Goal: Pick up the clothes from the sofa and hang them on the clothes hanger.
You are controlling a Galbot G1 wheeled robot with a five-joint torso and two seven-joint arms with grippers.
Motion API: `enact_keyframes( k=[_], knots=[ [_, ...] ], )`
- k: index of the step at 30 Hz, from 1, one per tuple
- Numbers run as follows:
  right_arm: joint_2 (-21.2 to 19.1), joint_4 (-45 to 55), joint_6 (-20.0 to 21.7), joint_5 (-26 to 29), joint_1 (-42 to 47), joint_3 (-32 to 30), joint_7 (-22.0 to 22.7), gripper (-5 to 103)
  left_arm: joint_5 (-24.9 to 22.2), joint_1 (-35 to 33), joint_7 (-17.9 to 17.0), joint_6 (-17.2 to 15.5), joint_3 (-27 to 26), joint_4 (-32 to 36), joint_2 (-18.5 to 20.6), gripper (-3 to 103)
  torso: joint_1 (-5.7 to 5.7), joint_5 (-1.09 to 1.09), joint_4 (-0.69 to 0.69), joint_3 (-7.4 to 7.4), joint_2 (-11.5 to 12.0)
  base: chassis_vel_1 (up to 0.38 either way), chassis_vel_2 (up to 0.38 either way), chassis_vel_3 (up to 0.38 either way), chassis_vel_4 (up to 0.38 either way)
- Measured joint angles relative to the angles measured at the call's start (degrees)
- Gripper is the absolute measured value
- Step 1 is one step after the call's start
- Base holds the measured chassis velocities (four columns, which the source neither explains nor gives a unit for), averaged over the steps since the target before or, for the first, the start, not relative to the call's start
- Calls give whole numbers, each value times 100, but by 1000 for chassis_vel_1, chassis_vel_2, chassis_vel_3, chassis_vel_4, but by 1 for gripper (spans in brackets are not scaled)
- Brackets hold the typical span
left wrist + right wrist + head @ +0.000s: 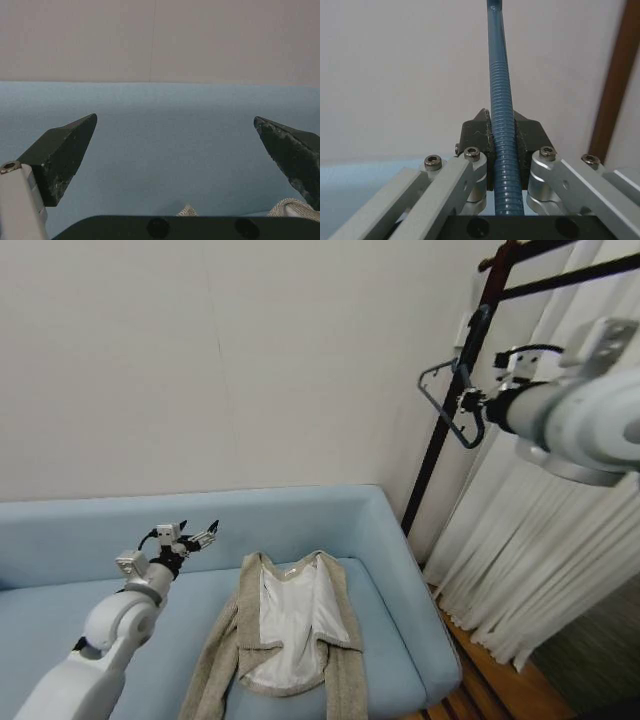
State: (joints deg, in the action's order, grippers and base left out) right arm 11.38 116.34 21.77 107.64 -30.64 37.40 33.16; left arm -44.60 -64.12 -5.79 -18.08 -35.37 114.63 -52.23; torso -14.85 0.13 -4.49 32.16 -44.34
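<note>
My left gripper (190, 536) hangs above the sofa (60, 540) seat, just left of the cardigan (290, 640) and about level with its collar end. Its fingers (65, 155) are spread wide with nothing between them. The cardigan lies flat and open on the seat, pale lining up. Its long axis runs from the collar near the backrest toward the sofa's front edge.

From the left wrist camera I see the backrest straight ahead and only scraps of knit edge close under the gripper body. So the garment sits below and to the right of the fingers, not between them. I judge the coming move turns on that: come down and across toward the collar or the near shoulder, where there is fabric to pinch.

The left arm is plainly the nearer one. My right gripper (472, 400) is well above and to the right of the cardigan, fingers clenched on the ribbed shank of a blue hanger (502, 150), just beside the dark clothes rack (440, 440).

Left of the cardigan the seat is bare — open room for the approach. On its right the sofa's end comes soon, and a careless drag toward the front edge could slide it off.
</note>
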Motion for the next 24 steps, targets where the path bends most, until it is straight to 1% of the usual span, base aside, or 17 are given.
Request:
enact_keyframes(
  k=[2,4,5,7,8,9,10,11,14,15,16,17,18,20,21,23,24],
  knots=[
    [-90,-375,-37,-665,173,394,-1500,9,3,23,57,55,142,-128,68,100,0,-1,4,0,0,0,0,0,0],
    [-17,-943,-77,-1439,339,637,-3027,9,6,119,183,115,305,-376,128,100,0,-5,5,1,0,0,0,0,0],
    [-17,-943,-77,-1439,339,637,-3027,9,6,119,183,115,305,-376,128,100,0,-5,5,1,0,0,0,0,0],
    [119,-1443,-92,-2007,617,601,-4238,9,5,217,301,130,436,-630,163,100,-1,-5,5,1,0,0,0,0,0],
    [232,-1744,-98,-2384,833,524,-4969,9,-2,284,373,130,510,-814,183,100,-1,-4,4,1,0,0,0,0,0],
    [334,-1985,-107,-2671,1012,470,-5496,9,-40,340,412,124,569,-949,193,100,-1,-5,4,1,0,0,0,0,0],
    [334,-1985,-107,-2671,1012,470,-5496,9,-40,340,412,124,569,-949,193,100,-1,-5,4,1,0,0,0,0,0],
    [431,-2185,-122,-2925,1198,427,-5909,9,-113,387,427,95,629,-1066,202,100,-1,-4,3,2,0,0,0,0,0],
    [842,-2684,-320,-3739,1868,222,-6768,9,-393,399,439,-148,773,-1226,180,100,-1,-6,-1,1,0,0,0,0,0],
    [842,-2684,-320,-3739,1868,222,-6768,9,-393,399,439,-148,773,-1226,180,100,-1,-6,-1,1,0,0,0,0,0],
    [1045,-2829,-368,-3979,2161,63,-6996,9,-471,328,410,-195,788,-1229,164,100,-1,-5,-1,1,0,0,0,0,0],
    [1260,-2945,-426,-4189,2448,-78,-7201,9,-520,270,354,-222,828,-1247,147,100,-1,-3,6,2,1,0,0,0,0],
    [1397,-2990,-465,-4324,2683,-200,-7326,9,-543,285,292,-240,912,-1302,135,100,-2,0,11,2,1,0,0,0,0],
    [1591,-3003,-539,-4536,3241,-508,-7431,9,-572,494,192,-279,1166,-1509,102,100,-1,-6,11,2,1,6,7,27,11],
    [1591,-3003,-539,-4536,3241,-508,-7431,9,-572,494,192,-279,1166,-1509,102,100,-1,-6,11,2,1,11,13,55,22],
    [1807,-3010,-620,-4683,3633,-711,-7440,9,-575,754,134,-316,1365,-1825,45,100,-2,-4,-3,2,1,12,7,27,-1],
    [1954,-3047,-658,-4741,3715,-723,-7439,9,-575,801,131,-326,1378,-1936,21,100,-2,-4,-5,1,1,0,0,0,0]
  ],
)
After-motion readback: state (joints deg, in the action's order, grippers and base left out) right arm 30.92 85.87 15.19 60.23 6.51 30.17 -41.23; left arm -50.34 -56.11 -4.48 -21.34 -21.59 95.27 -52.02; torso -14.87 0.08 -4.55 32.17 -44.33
